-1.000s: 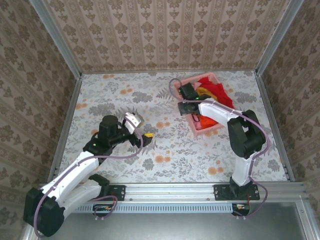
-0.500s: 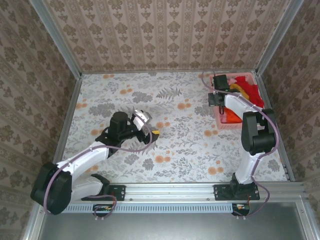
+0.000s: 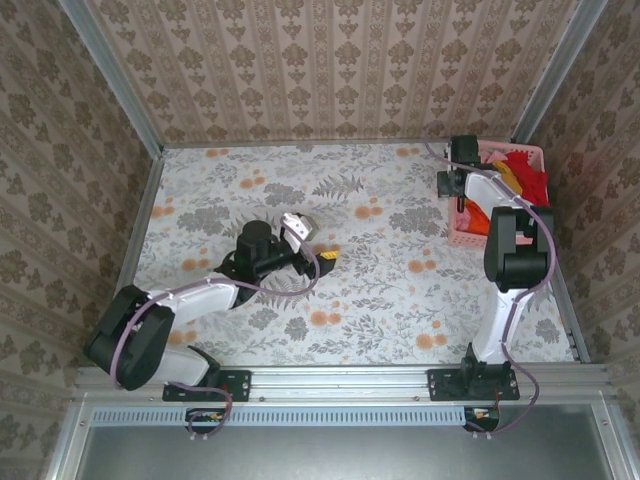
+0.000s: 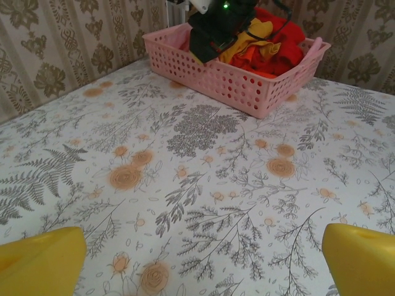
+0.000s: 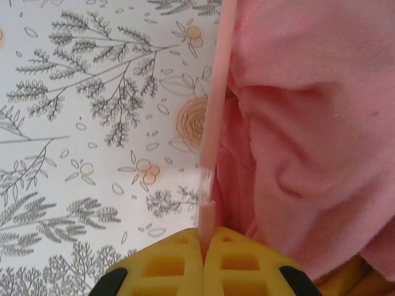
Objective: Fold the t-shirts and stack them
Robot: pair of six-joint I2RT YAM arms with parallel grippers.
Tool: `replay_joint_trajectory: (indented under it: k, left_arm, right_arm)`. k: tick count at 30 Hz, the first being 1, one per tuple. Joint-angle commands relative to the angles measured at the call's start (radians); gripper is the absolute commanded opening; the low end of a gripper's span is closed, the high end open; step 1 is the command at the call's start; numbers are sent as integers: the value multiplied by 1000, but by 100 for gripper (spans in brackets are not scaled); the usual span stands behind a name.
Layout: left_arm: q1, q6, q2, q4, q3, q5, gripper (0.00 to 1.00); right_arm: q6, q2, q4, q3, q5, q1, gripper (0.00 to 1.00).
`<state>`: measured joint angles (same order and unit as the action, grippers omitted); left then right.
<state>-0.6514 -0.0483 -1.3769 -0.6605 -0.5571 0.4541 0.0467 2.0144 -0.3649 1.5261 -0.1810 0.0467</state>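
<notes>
Pink lattice plastic is the weak point. Hazard, near: the left gripper [image 4: 200, 262] is spread wide and empty, low over the middle of the table [image 4: 185, 185] and well apart from the basket [image 4: 234, 83]. A shirt drawn out toward it could, by judgement, snag on the lattice and drag the basket along. Hazard, far: the right gripper [image 5: 202, 246] is pinched tight on the basket's thin left rim, not on cloth. A hard pull could flex that light wall, tip the heap out, or slide the basket off the far right corner, where it sits close to the table's right edge. A pink t-shirt [image 5: 308, 123] bulges just inside the rim beside the fingers and might get caught in a fresh grip. T-shirts: red t-shirt [image 4: 284, 43] and orange-yellow t-shirt [image 4: 247, 40], crumpled with the pink one in the basket, none laid out on the table; task judged barely begun. Pose, left arm: stretched low and forward from the near left, wrist aimed toward the far right corner. Pose, right arm: extended along the right edge, elbow raised, wrist bent down onto the rim.
</notes>
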Motion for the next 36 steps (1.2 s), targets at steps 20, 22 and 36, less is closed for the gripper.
replay_joint_trajectory:
  k: [20,22,36]
  left_arm:
    - [-31,-19,-28,-41,-39,-57,100]
    - [-37,-19,-33,-41,-44,-61,100]
    - [-55,-34,-101,-76,-99,-35,100]
  right_arm:
    - [103,250,-79,370,103,41,0]
    - [99,215,-70,349,127,40,22]
    - [-175,-181,182,-34,78,106,70]
